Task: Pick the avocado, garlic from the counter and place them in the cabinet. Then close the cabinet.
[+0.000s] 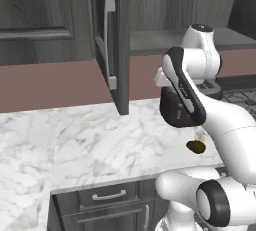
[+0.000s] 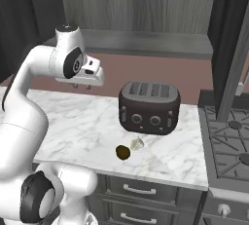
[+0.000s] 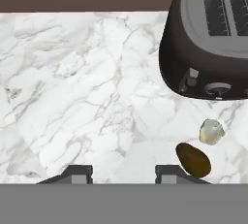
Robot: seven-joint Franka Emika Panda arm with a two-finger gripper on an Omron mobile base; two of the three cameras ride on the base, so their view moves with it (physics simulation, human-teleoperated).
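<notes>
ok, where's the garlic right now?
On the counter in front of the toaster, near the front edge, with the garlic just beside the avocado.

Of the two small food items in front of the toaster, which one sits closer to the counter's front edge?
The avocado, the dark brown-olive one. The pale garlic lies just behind it, nearer the toaster.

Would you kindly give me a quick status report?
Gripper empty above the counter. Avocado and garlic side by side before the toaster, untouched. Cabinet open.
</notes>
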